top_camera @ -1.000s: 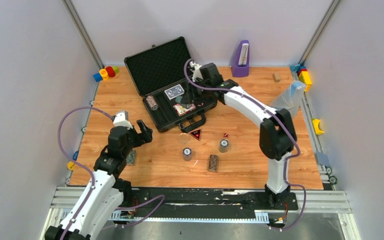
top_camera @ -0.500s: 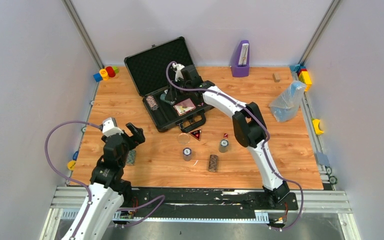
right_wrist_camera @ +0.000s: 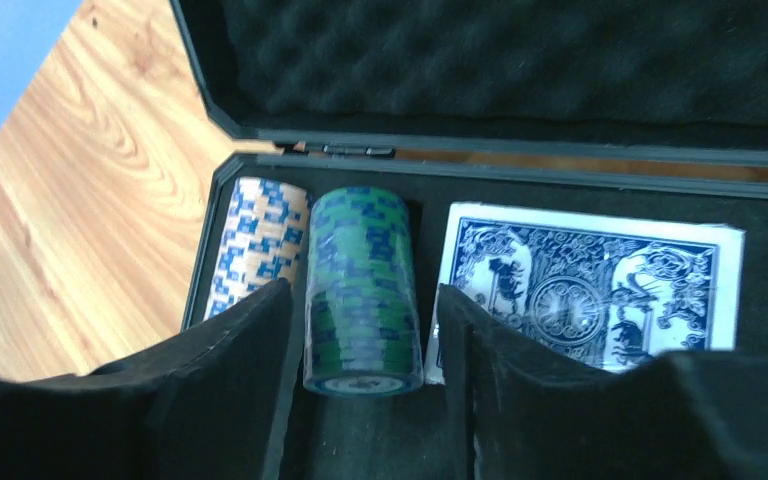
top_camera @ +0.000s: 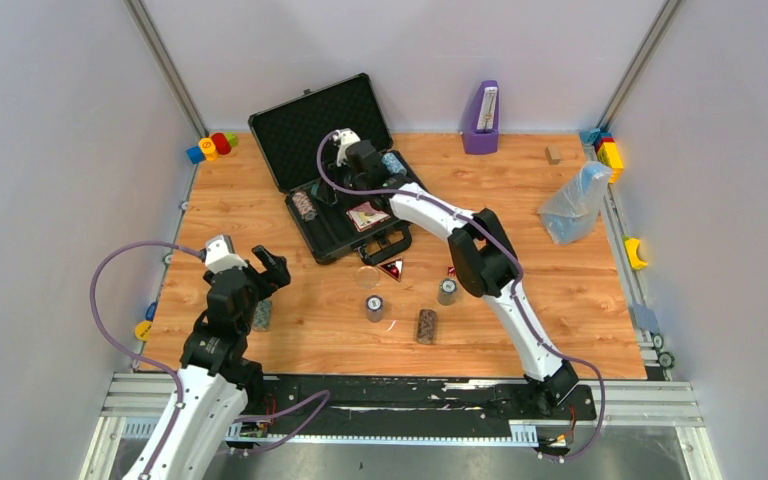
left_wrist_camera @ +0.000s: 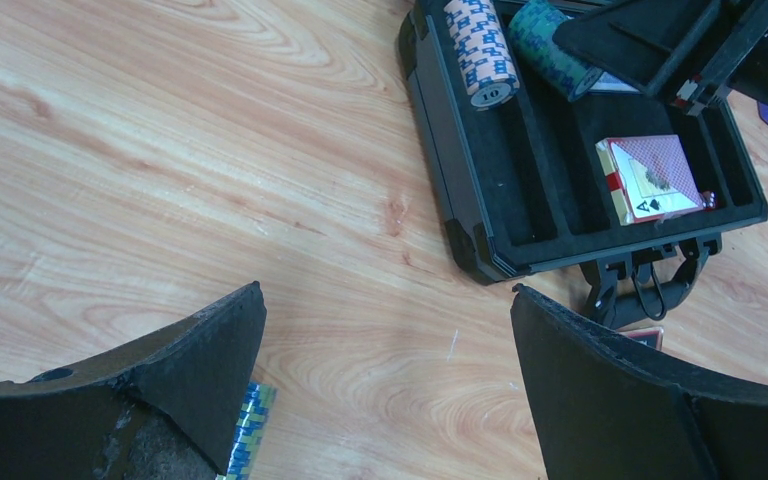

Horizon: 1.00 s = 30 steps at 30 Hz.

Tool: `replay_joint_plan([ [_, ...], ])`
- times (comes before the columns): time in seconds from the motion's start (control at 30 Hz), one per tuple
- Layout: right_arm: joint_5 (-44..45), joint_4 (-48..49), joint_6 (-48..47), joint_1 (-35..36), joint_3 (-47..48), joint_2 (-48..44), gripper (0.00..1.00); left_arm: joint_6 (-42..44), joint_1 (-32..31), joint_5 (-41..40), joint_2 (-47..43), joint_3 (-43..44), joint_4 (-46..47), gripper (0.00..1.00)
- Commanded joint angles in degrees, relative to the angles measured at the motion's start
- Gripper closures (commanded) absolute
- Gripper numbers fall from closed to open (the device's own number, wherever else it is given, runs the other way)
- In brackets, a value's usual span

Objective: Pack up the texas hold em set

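Note:
The black case (top_camera: 312, 118) lies open at the back. In its base a white-and-blue chip stack (right_wrist_camera: 255, 235) lies in a slot. Beside that, a green chip stack (right_wrist_camera: 360, 230) lies between the fingers of my right gripper (right_wrist_camera: 362, 288), which is opening. A blue card deck (right_wrist_camera: 590, 290) and a red deck (left_wrist_camera: 655, 175) also lie in the case. On the table are the triangular button (top_camera: 391, 268), a red die (top_camera: 451, 270) and chip stacks (top_camera: 374, 307), (top_camera: 447, 291), (top_camera: 426, 325). My left gripper (left_wrist_camera: 385, 290) hangs open above bare wood, with another chip stack (left_wrist_camera: 245, 435) under its left finger.
A purple upright holder (top_camera: 481, 118) stands at the back wall. Toy blocks sit in the back left corner (top_camera: 212, 146) and back right corner (top_camera: 608, 150). A clear plastic bag (top_camera: 575, 200) lies at the right, with a small wooden block (top_camera: 553, 154) behind it.
My right arm has swung left across the case with the green chip stack, ending beside the white-and-blue stack. My left arm shifted slightly left, then held still.

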Motion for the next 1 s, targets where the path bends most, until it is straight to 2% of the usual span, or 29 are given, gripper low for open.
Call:
replay_joint_plan([
  [0.0,4.61,7.59,-1.23,1.00,2.28,-0.63,0.38,-0.02,0.18,-0.67,0.28,-0.33,1.31,0.00],
  [0.03,4.98,7.60,-1.18,1.07,1.74,-1.26,0.33,-0.06,0.18,-0.83,0.32,-0.31,1.17,0.00],
  [0.17,4.81,7.54,-1.68,1.11,-2.12,-6.10,0.26,0.04,0.18,-0.53,0.55,-0.33,1.29,0.00],
  [0.33,5.92,7.58,-3.13,1.02,-12.77,-17.61,0.28,0.30,0.18,-0.09,1.63,-0.13,1.71,0.00],
  [0.47,11.25,6.53,-4.33,0.57,-25.03,-29.56,0.31,1.18,0.18,1.04,2.75,0.05,2.56,0.00],
  [0.67,10.49,2.88,-3.21,-2.79,-45.14,-47.83,0.30,6.02,0.23,12.00,5.04,-0.45,7.23,0.00],
  [0.77,13.60,-0.53,-3.63,-2.94,-54.04,-55.38,0.26,7.69,0.14,17.64,6.34,-0.44,9.22,0.00],
  [0.9,14.92,-2.23,-2.00,-2.94,-64.84,-65.99,0.18,8.47,0.18,20.40,8.06,-0.23,10.18,0.00],
  [0.97,15.82,-2.17,-0.41,-2.94,-70.06,-70.47,0.18,8.75,0.23,21.63,8.52,-0.25,11.03,0.00],
])
